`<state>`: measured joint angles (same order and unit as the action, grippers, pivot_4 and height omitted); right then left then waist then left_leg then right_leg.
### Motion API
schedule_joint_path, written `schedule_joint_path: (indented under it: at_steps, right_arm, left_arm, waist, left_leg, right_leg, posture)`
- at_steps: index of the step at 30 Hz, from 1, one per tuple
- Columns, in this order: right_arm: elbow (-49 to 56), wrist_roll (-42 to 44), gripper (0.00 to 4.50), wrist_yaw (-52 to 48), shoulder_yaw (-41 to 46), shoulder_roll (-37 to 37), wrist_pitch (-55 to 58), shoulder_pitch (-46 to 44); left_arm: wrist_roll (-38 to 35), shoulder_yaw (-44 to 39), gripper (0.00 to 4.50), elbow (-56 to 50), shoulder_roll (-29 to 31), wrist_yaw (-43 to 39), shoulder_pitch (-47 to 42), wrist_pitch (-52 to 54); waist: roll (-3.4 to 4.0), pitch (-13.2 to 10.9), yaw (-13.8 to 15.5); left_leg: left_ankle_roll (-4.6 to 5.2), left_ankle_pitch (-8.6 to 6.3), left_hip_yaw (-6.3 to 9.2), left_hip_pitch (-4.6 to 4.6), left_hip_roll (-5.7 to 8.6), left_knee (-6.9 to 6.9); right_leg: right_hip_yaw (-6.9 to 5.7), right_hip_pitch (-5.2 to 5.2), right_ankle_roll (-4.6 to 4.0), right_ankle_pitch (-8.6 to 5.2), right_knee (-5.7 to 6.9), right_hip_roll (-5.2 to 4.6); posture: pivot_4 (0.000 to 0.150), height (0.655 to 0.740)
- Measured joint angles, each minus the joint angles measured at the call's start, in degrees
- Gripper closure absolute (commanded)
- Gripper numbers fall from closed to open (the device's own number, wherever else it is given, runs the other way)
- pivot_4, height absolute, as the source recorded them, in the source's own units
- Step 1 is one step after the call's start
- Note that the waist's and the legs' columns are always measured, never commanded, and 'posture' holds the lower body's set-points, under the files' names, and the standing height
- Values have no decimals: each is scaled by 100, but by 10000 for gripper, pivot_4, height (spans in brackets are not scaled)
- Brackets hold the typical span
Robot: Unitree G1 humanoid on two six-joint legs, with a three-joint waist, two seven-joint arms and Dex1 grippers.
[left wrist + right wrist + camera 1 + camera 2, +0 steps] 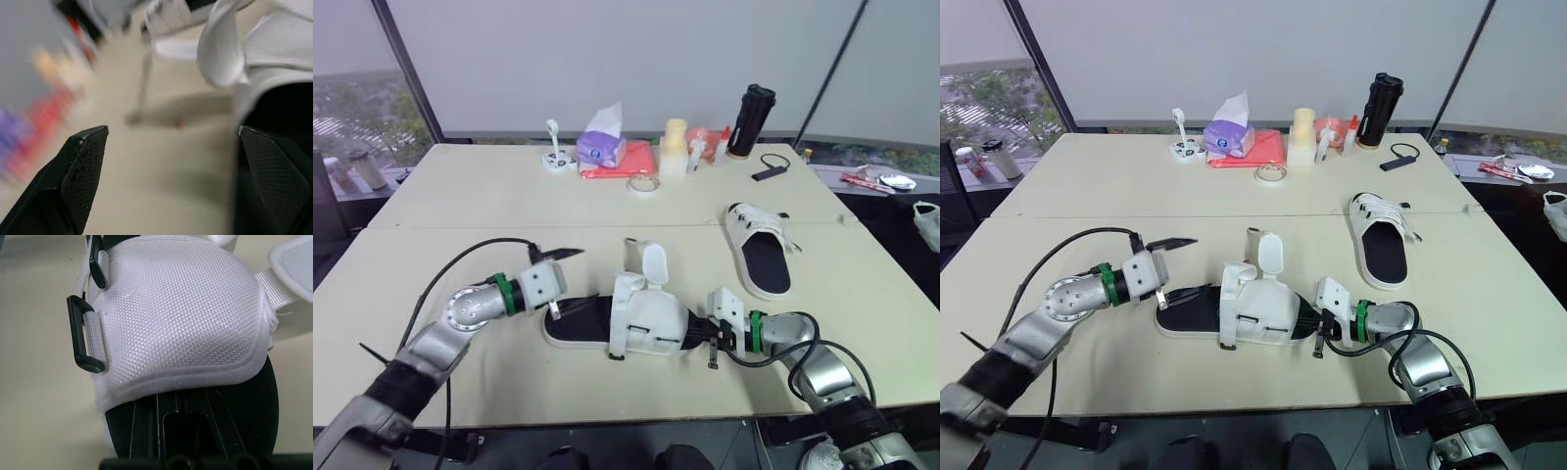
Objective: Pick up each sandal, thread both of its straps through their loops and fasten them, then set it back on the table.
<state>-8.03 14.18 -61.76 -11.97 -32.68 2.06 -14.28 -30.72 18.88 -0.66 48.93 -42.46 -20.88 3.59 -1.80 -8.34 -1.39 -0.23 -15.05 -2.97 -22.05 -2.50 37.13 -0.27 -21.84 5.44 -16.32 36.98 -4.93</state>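
Two sandals: white uppers over black soles, both flat on the bench, well apart from each other.
Near sandal: at the middle of the bench's near edge, lying along that edge, heel toward the left tool and toe toward the right tool.
Straps: undone on the near sandal; one strap flap stands upright above the upper, and the black loop at the upper's side has nothing through it.
Far sandal: toward the bench's right edge, sole down, its straps lying across the upper.
Left tool: at the heel end, fingers spread wide and holding nothing; one finger is raised above the bench, the other is down by the black footbed, and contact there cannot be told.
Right tool: at the toe end, narrow, shut over the toe of the near sandal's sole, with none of the sole between its fingers.
Far edge: tissue pack, red pouch, tape roll and black bottle, all well apart from both sandals.
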Motion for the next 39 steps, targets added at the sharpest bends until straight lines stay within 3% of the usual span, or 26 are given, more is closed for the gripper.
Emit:
schedule_joint_path:
  at_steps: [5,8,14,23,32,37,39]
  right_arm:
    - [-116,-54,45000,-11,-50,6,-76,-50]
    - [-130,-113,45000,-11,-75,12,-142,-79]
    - [-130,-150,45000,-11,-86,36,-174,-101]
    - [-114,-151,45000,-8,-84,60,-174,-88]
    - [-90,-150,45000,1,-83,63,-174,-78]
    - [-90,-150,45000,20,-81,101,-174,-77]
    - [-85,-150,45000,34,-82,131,-174,-78]
  left_arm:
    - [-1588,-746,345,-741,149,-600,58,2113]
    - [-1999,-1003,345,-1068,44,-753,99,2799]
    - [-1947,-973,345,-1577,-293,-1009,313,3256]
    - [-1373,-795,345,-1431,-911,-1331,76,3337]
    - [-1272,-665,345,-1394,-639,-2068,27,3823]
    - [-1185,-666,345,-1373,-622,-2241,47,3874]
    - [-1143,-666,5452,-1353,-628,-2291,47,3876]
  waist:
    - [3,-2,15]
    - [3,-2,8]
    - [2,0,8]
    - [4,7,11]
    - [10,5,-2]
    - [12,6,-1]
    - [11,6,-3]
  left_leg:
    - [-13,-8,1,72,-3,-26]
    - [-18,-10,-1,71,-9,-31]
    - [-46,-14,-5,69,-11,-69]
    - [-62,-6,-9,70,-11,-100]
    - [-64,-7,-6,67,-13,-115]
    - [-65,-8,-7,65,-17,-139]
    - [-64,-8,-8,63,-16,-145]
  right_leg:
    - [-2,54,-32,-18,-47,-2]
    - [-4,53,-37,-15,-62,-4]
    - [-3,53,-57,-3,-84,-11]
    - [-3,42,-66,1,-101,-14]
    - [-2,20,-69,1,-119,-15]
    - [-11,21,-113,27,-175,-17]
    - [-12,23,-125,35,-181,-18]
  posture:
    - [1500,7400]
    - [1500,7400]
    - [1500,7400]
    - [1500,7400]
    - [1500,7400]
    - [1500,7400]
    - [1500,7400]
